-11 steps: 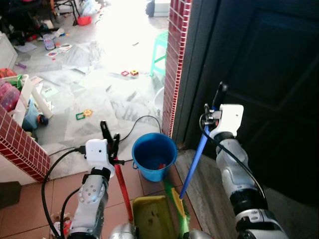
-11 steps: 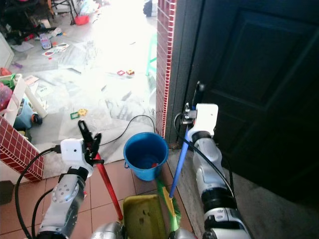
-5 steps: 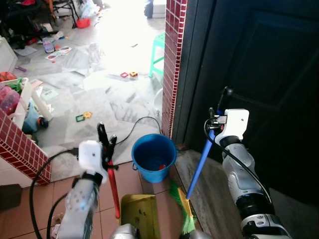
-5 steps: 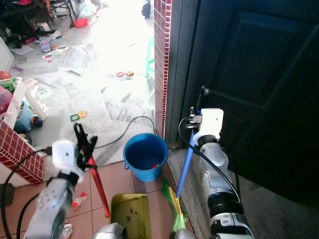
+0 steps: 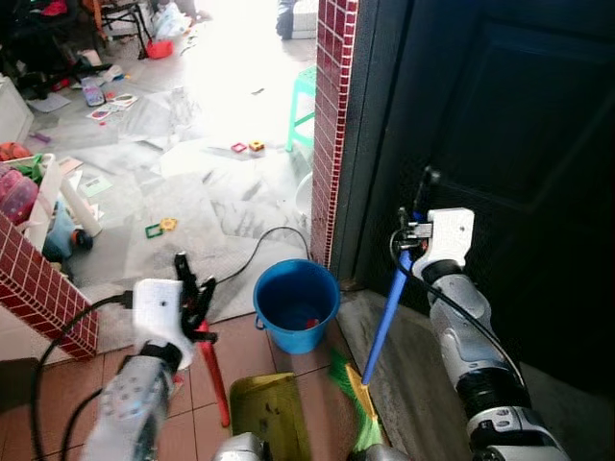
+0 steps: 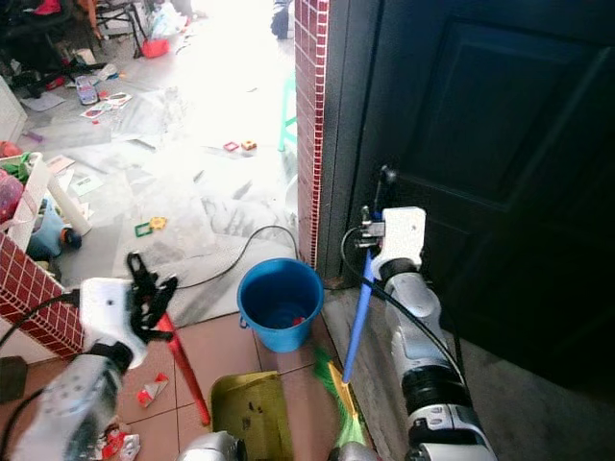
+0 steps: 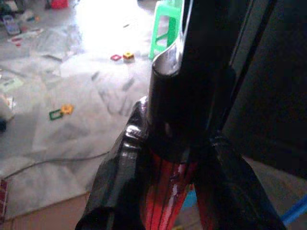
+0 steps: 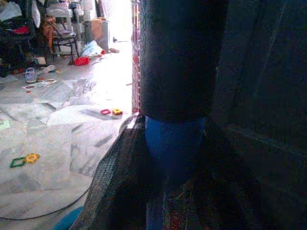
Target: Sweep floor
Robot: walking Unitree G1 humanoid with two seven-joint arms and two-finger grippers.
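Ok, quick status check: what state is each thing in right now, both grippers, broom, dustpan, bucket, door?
Left gripper: shut on the dustpan's red handle.
Right gripper: shut on the broom's blue handle.
Broom: tilted, green bristles down at the floor.
Dustpan: yellow-green pan low at the tiles, handle slanted.
Blue bucket: upright, open, small red bits inside.
Dark door: shut, as far as visible.
Green stool: upright.

Finding no readable text, label, brand or number anywhere (scattered floor litter showing too small and blurred to read).
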